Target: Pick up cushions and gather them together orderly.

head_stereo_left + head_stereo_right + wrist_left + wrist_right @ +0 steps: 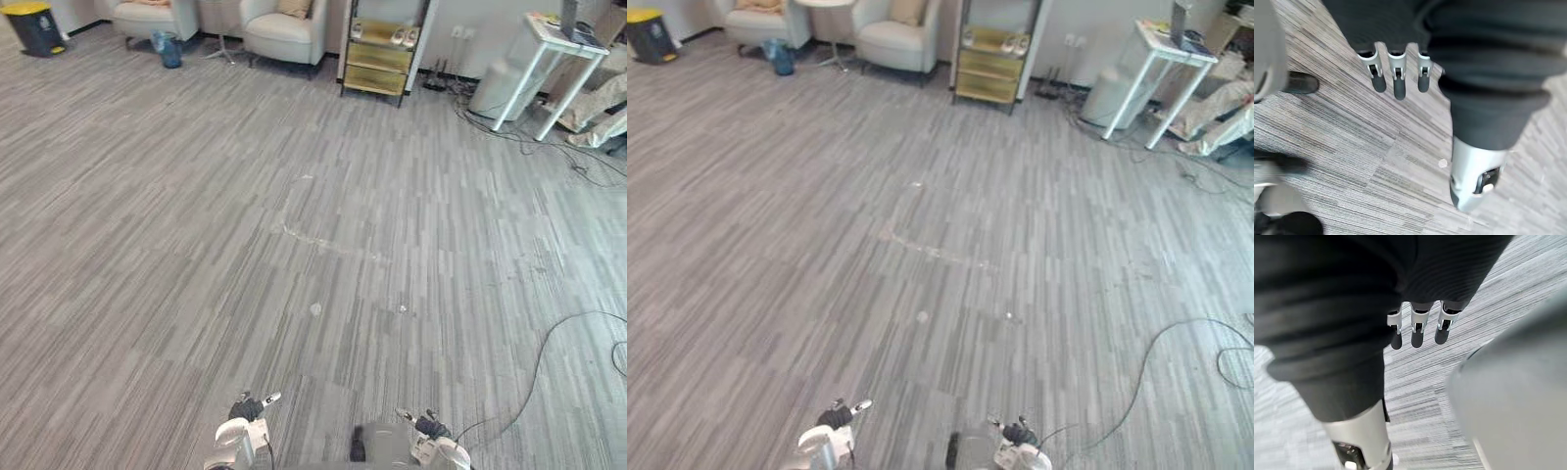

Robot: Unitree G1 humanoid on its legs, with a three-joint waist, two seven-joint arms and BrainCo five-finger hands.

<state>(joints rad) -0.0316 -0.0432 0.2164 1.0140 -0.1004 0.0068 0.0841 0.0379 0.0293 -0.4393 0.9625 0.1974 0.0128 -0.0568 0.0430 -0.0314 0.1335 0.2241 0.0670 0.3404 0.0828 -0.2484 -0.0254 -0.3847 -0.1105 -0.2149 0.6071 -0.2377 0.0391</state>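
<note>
A tan cushion (294, 7) rests against the back of a pale armchair (284, 37) at the far end of the room. A second tan cushion (758, 5) lies on the other armchair (152, 18) to its left. Both are far from me across the grey striped carpet. My left hand (1397, 81) hangs over the carpet, its fingers straight and holding nothing. In the same way my right hand (1418, 328) hangs low at my side with straight fingers and nothing in it.
A yellow shelf unit (377, 59) stands right of the armchairs. A white table (554, 59), a pale round bin (505, 88) and floor cables (549, 147) are at the far right. A black bin with a yellow lid (34, 27) stands far left, a blue container (169, 49) near it.
</note>
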